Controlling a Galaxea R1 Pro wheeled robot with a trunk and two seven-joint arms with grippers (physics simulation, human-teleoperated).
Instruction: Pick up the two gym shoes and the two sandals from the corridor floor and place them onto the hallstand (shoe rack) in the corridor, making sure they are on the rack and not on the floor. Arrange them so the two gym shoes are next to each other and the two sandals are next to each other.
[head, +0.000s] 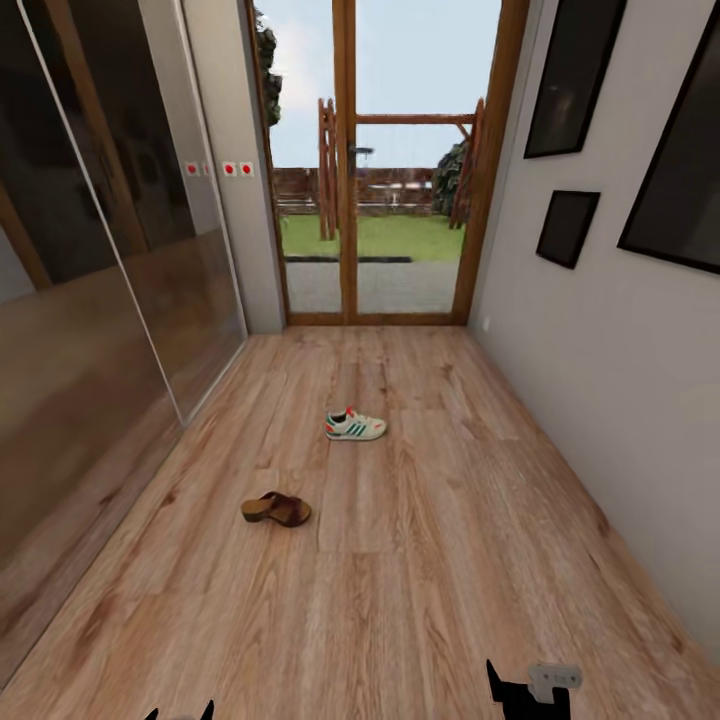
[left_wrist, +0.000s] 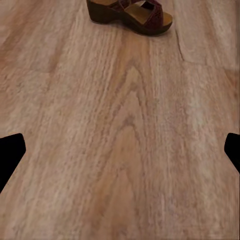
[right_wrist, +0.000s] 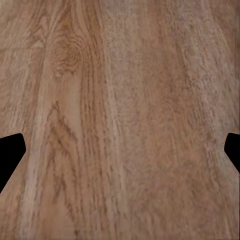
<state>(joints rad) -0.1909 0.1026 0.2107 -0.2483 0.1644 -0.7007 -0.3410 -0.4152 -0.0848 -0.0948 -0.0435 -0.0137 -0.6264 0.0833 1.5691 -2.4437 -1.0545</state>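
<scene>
Now | left end effector (left_wrist: 120, 150) spread wide, empty | right end effector (right_wrist: 120, 150) likewise | floor (right_wrist: 125, 100) beneath

No readable text, brand, number or label anywhere. Closest to a sign: small white squares with red dots (head: 238, 169) on the grey wall at 11 o'clock, no characters. Gym shoe (head: 355, 426) has green stripes only, no legible logo. Dark wall frames (head: 567, 227) are blank.

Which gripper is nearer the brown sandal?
Left. The left gripper faces the sandal just ahead; the right gripper sits farther off to its right.
</scene>
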